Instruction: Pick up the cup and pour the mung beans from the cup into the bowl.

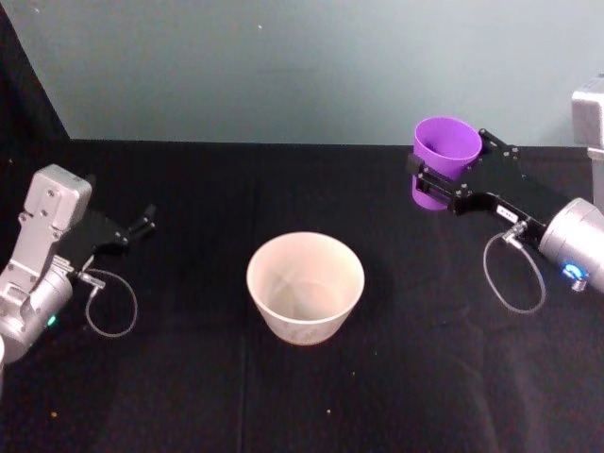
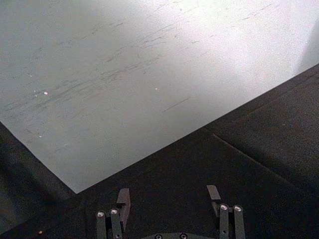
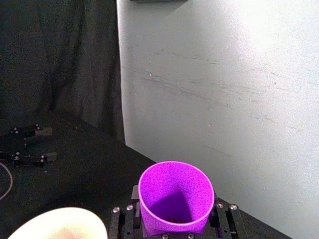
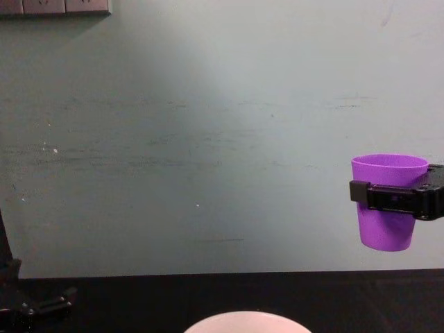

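The purple cup (image 1: pixel 445 149) was clamped at mid-height between the fingers of the right gripper (image 1: pixel 451 166), lifted clear of the black tablecloth (image 1: pixel 179 396). Seen from the chest camera, its long axis stood upright with the mouth up. A few dark specks lay at its bottom in the right wrist view; whether these were beans could not be told. The pale bowl (image 1: pixel 305 283) stood mouth up on the cloth, below the right gripper and well off to its left, between the two grippers. The left gripper (image 2: pixel 168 196) hung at the far left, fingers spread wide and holding nothing.
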You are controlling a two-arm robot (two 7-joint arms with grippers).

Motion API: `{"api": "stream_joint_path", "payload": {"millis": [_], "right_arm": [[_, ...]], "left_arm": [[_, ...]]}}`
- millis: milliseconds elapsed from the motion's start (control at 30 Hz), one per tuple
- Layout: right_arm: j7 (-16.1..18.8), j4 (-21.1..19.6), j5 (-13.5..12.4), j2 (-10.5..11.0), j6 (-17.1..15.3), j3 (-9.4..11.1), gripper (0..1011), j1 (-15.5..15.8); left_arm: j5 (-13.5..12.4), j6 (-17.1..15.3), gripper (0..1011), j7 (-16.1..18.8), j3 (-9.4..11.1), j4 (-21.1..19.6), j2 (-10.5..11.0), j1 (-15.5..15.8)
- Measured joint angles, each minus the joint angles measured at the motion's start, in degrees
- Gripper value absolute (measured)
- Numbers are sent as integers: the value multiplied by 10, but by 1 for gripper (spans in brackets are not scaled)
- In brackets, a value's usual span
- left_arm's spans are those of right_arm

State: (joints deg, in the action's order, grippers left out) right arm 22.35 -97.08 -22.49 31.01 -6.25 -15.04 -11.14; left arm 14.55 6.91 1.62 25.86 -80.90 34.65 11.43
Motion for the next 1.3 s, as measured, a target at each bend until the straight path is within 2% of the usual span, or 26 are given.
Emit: {"api": "stream_joint_path", "payload": {"millis": [167, 367, 500, 567, 700, 733, 800, 833, 867, 900, 1067, 1133, 1167, 1267, 1300], "right_arm": [[5, 4, 11, 1, 1, -7, 744, -11], [12, 27, 35, -7, -5, -29, 746, -48], [16, 55, 55, -19, -11, -48, 746, -78], [17, 71, 75, -24, -14, -63, 744, -97], [20, 88, 138, -24, -15, -102, 744, -129], [19, 90, 168, -21, -18, -118, 744, -141], [18, 92, 201, -18, -23, -137, 746, -154], [16, 92, 232, -15, -29, -152, 744, -163], [15, 91, 246, -13, -32, -161, 744, -168], [12, 88, 276, -10, -39, -176, 746, -175], [7, 79, 339, -2, -50, -206, 746, -187], [2, 70, 386, 5, -57, -227, 746, -193], [2, 70, 386, 5, -57, -227, 746, -193], [-4, 56, 434, 14, -61, -248, 746, -195], [-4, 56, 434, 14, -61, -248, 746, -195]], "left_arm": [[0, 0, 1000, 0, 0, 0, 0, 0], [0, 0, 1000, 0, 0, 0, 0, 0], [0, 0, 1000, 0, 0, 0, 0, 0], [0, 0, 1000, 0, 0, 0, 0, 0], [0, 0, 1000, 0, 0, 0, 0, 0], [0, 0, 1000, 0, 0, 0, 0, 0], [0, 0, 1000, 0, 0, 0, 0, 0], [0, 0, 1000, 0, 0, 0, 0, 0], [0, 0, 1000, 0, 0, 0, 0, 0], [0, 0, 1000, 0, 0, 0, 0, 0], [0, 0, 1000, 0, 0, 0, 0, 0], [0, 0, 1000, 0, 0, 0, 0, 0], [0, 0, 1000, 0, 0, 0, 0, 0], [0, 0, 1000, 0, 0, 0, 0, 0], [0, 0, 1000, 0, 0, 0, 0, 0]]}}
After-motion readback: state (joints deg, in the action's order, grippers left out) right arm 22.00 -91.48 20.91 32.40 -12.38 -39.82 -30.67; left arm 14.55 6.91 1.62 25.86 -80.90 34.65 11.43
